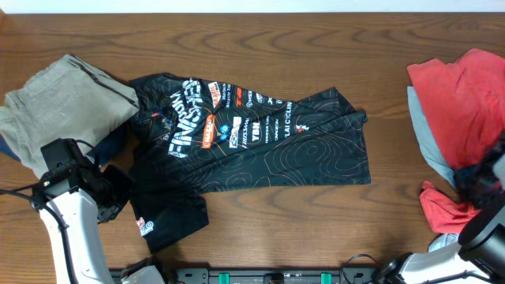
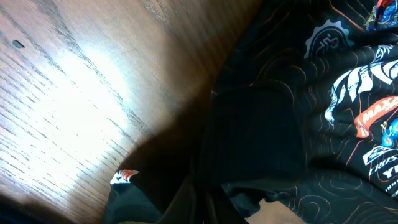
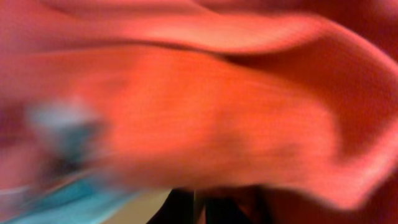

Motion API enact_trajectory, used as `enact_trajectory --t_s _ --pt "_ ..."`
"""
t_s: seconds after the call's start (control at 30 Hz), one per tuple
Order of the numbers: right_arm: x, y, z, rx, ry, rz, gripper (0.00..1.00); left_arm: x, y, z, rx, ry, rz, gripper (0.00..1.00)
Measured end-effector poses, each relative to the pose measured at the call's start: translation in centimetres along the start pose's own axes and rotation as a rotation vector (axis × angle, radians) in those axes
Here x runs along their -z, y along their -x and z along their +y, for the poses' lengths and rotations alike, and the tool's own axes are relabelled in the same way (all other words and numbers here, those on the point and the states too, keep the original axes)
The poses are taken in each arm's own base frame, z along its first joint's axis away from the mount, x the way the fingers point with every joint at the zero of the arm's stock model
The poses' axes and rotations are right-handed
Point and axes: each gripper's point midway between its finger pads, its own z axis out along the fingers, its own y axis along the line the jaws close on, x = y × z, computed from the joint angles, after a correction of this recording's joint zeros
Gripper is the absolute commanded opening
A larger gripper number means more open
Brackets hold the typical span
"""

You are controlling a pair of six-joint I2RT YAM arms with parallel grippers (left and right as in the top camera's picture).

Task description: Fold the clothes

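Right, looking down on the wooden table, grain running left to right. Spread flat across the middle of it, the black jersey: long axis left to right, hem end pointing right, white lettering and coloured logos bunched toward the left, one short sleeve flopped out toward the near edge at the left. Up close from the left wrist, thin orange contour lines sharp on the black cloth, bare wood to its left. Over at far left, a rumpled khaki garment, touching the jersey's left end. At the right edge, a heaped red shirt, well apart from the jersey, with a light-blue shirt peeking out beneath its left side. Down at near left, the left gripper, right at that near sleeve; the jaws shut, fingers faint against black cloth. At near right, the right gripper, down on the red heap; from the right wrist, blurred red up close, and those jaws shut too.
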Motion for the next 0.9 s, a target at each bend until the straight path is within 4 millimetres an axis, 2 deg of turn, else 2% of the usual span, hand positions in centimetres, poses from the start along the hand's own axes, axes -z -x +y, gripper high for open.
enact_trajectory --t_s 0.1,0.2,0.37,0.5,0.63,0.7,0.8,0.87,0.9 --pt "2.0 0.2 5.1 0.169 0.265 0.048 0.14 0.0 0.0 0.0 0.0 0.0 0.0 0.06" --pt "4.6 -2.1 10.0 0.421 0.536 0.096 0.15 0.0 0.0 0.0 0.0 0.0 0.0 0.06" --pt "6.6 -6.0 14.4 0.699 0.672 0.077 0.12 0.0 0.0 0.0 0.0 0.0 0.0 0.06" --pt "7.4 -8.1 17.2 0.861 0.673 -0.001 0.11 0.0 0.0 0.0 0.0 0.0 0.001 0.06" --pt "7.4 -9.3 19.3 0.957 0.654 -0.079 0.12 0.0 -0.1 0.0 0.001 0.002 0.004 0.06" --pt "6.8 -9.6 20.0 0.981 0.634 -0.097 0.12 0.0 -0.1 0.0 0.001 0.002 0.004 0.06" --pt "4.6 -9.8 20.6 1.003 0.585 -0.102 0.12 0.0 -0.1 0.0 0.001 0.002 0.004 0.06" --pt "2.9 -9.7 20.5 1.001 0.549 -0.093 0.11 0.0 -0.1 0.0 0.001 0.002 0.004 0.06" --pt "2.9 -9.2 20.8 0.993 0.547 -0.113 0.09 0.0 -0.1 0.0 0.001 0.002 0.004 0.06"
